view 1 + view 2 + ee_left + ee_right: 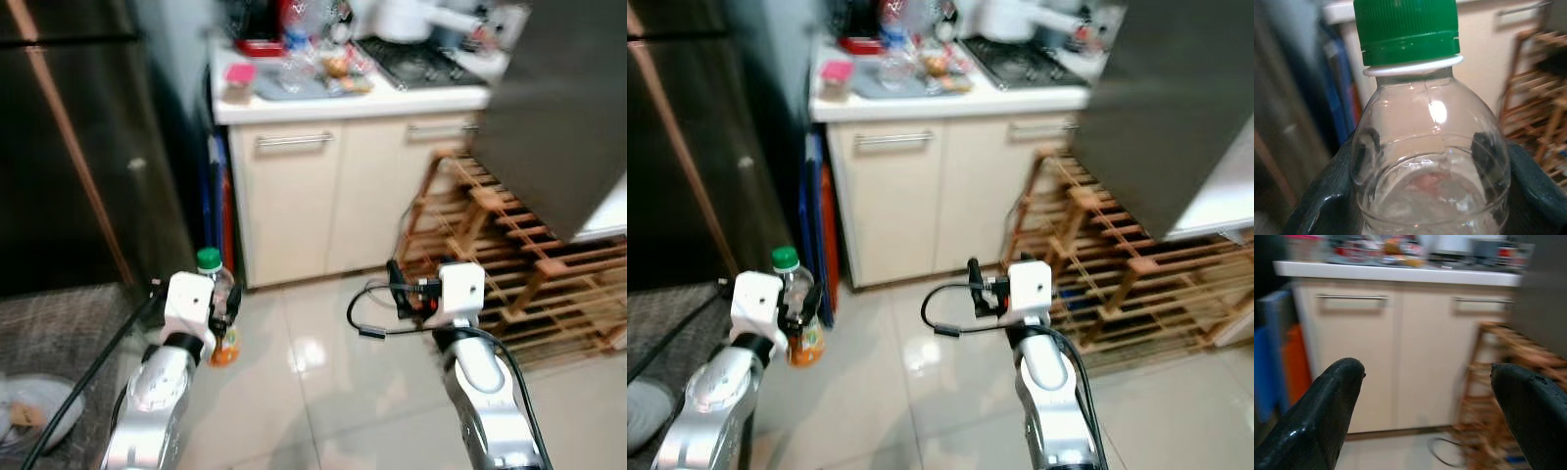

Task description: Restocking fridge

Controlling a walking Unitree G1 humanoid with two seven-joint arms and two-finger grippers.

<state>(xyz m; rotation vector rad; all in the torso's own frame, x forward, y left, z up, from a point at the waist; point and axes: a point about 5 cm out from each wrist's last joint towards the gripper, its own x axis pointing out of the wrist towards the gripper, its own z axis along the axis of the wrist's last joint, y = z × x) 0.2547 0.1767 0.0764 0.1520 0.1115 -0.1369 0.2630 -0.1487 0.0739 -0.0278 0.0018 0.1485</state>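
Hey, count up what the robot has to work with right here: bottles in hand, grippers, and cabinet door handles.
Bottle with green cap, in the left gripper: 1
Grippers, counting the right gripper: 2
Cabinet door handles: 2
Total: 5

Bottle [1430, 147]: clear, glossy plastic, catching a highlight; ribbed green plastic cap [1406, 30].
Left gripper [1430, 196]: matt-to-satin black fingers [1322, 205] pressing both sides of the bottle.
Right gripper [1425, 401]: smooth black fingers [1322, 416] showing a slight sheen, standing apart.
Arms [157, 392]: polished silver metal with white plastic wrist housings.
Floor [313, 372]: glossy pale tile, reflecting light.
Cabinet doors [294, 196]: smooth cream finish, brushed metal handles.
Rack [529, 274], right: bare slatted wood.
Fridge [59, 147], left: dark, sheeny surface.
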